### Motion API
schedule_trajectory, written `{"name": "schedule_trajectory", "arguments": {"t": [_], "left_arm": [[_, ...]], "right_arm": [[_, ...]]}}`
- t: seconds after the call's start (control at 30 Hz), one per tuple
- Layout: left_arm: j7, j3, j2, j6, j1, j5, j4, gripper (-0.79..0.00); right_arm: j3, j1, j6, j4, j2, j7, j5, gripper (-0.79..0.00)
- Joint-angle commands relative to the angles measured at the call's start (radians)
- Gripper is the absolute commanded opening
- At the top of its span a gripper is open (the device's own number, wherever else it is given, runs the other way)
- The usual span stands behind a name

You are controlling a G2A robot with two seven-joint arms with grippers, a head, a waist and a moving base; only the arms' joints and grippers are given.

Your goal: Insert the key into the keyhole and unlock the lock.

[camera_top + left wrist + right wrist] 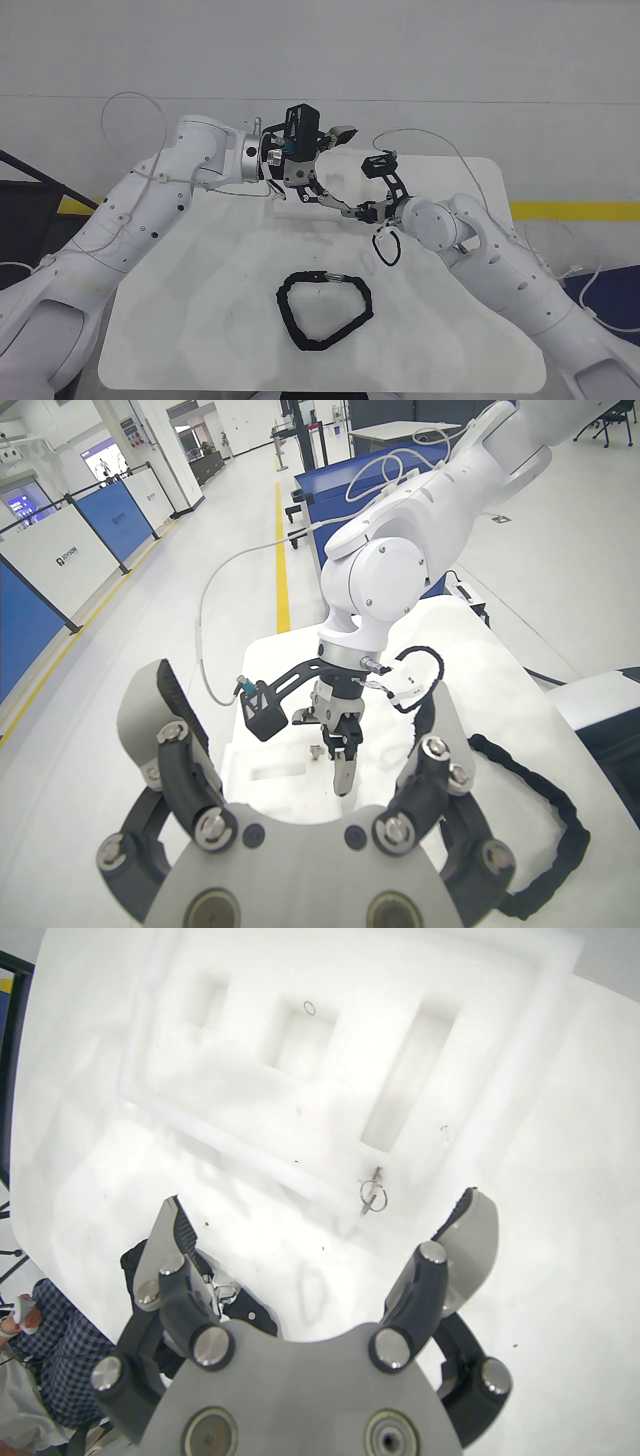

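Observation:
A small metal key point(371, 1194) on a thin ring lies on the white foam tray point(330, 1093), just outside one long recess. My right gripper point(322, 1198) hangs open above the key, one finger to each side and nothing between them. The left wrist view has this right gripper point(322, 747) pointing down at the tray beside the key point(316, 752). The lock is a black fabric-covered chain loop point(325, 310) with a silver body, lying at mid-table. My left gripper point(300, 680) is held wide open in the air, facing the right gripper point(372, 212).
The foam tray has three rectangular recesses; a loose small ring point(310, 1007) lies in the middle one. The chain loop point(550, 800) lies close by the tray. The white table point(200, 330) ends just beyond the tray.

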Motion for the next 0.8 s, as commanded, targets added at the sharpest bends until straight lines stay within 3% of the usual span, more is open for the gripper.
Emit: {"name": "schedule_trajectory", "arguments": {"t": [0.0, 0.37, 0.4, 0.47, 0.57, 0.7, 0.77], "left_arm": [[0.0, 0.0, 0.0, 0.0, 0.0, 0.0, 0.0, 0.0], [0.0, 0.0, 0.0, 0.0, 0.0, 0.0, 0.0, 0.0], [0.0, 0.0, 0.0, 0.0, 0.0, 0.0, 0.0, 0.0], [0.0, 0.0, 0.0, 0.0, 0.0, 0.0, 0.0, 0.0], [0.0, 0.0, 0.0, 0.0, 0.0, 0.0, 0.0, 0.0], [0.0, 0.0, 0.0, 0.0, 0.0, 0.0, 0.0, 0.0], [0.0, 0.0, 0.0, 0.0, 0.0, 0.0, 0.0, 0.0]], "right_arm": [[0.0, 0.009, 0.005, 0.01, -0.007, 0.01, 0.008, 0.0], [-0.005, 0.041, 0.049, 0.067, -0.036, 0.101, 0.014, 0.0], [-0.006, 0.042, 0.051, 0.069, -0.038, 0.107, 0.013, -0.018], [-0.005, 0.043, 0.057, 0.076, -0.042, 0.116, 0.01, -0.179], [0.001, 0.043, 0.066, 0.086, -0.047, 0.12, 0.011, -0.237], [0.006, 0.042, 0.08, 0.091, -0.053, 0.126, 0.008, -0.397], [0.011, 0.041, 0.091, 0.094, -0.056, 0.126, 0.005, -0.419]]}}
